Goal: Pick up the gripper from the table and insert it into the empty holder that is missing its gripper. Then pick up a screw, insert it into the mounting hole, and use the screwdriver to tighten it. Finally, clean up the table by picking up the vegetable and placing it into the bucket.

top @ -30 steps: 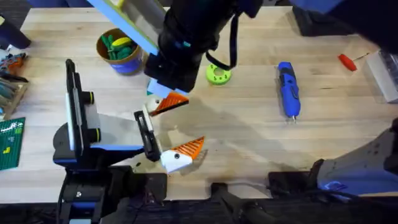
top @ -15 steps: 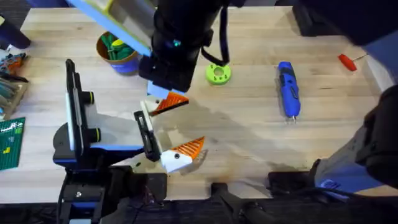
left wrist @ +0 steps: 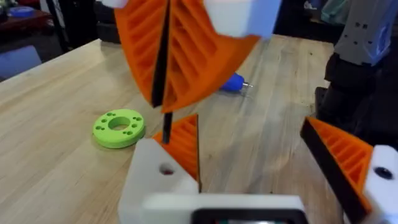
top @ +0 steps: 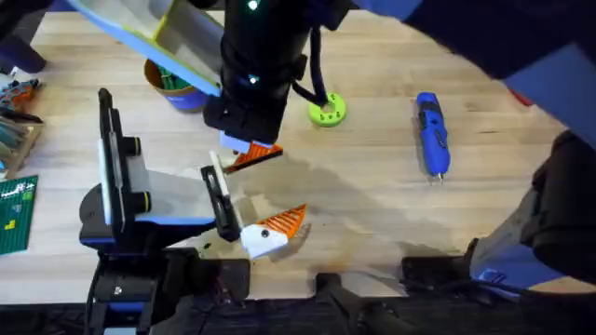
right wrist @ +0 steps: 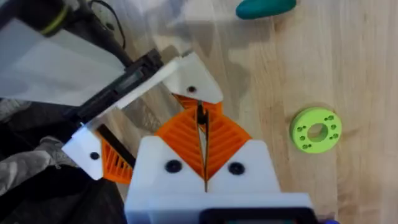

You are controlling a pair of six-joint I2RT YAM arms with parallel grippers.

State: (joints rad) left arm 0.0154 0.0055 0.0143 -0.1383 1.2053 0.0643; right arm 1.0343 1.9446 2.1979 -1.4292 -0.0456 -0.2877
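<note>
My right gripper (right wrist: 202,124) is shut on a thin black screw (right wrist: 201,114), tip down over the white holder (right wrist: 186,78). In the left wrist view the screw (left wrist: 166,121) hangs from the right gripper's orange pads (left wrist: 186,56) just above the holder's (left wrist: 155,177) hole. The orange ribbed gripper (left wrist: 185,142) sits in that holder. My left gripper (top: 284,186) is open and empty. The blue screwdriver (top: 431,133) lies at the right. The green vegetable (right wrist: 266,7) lies on the table beyond the holder. The bucket (top: 177,93) stands at the back left, partly under my right arm.
A lime-green disc (top: 327,111) lies between the bucket and the screwdriver. Clutter and a green board (top: 17,214) sit along the left table edge. My right arm crosses high over the table's middle.
My right arm has shifted a little left and closer over the holder with the screw. The left arm has not moved.
</note>
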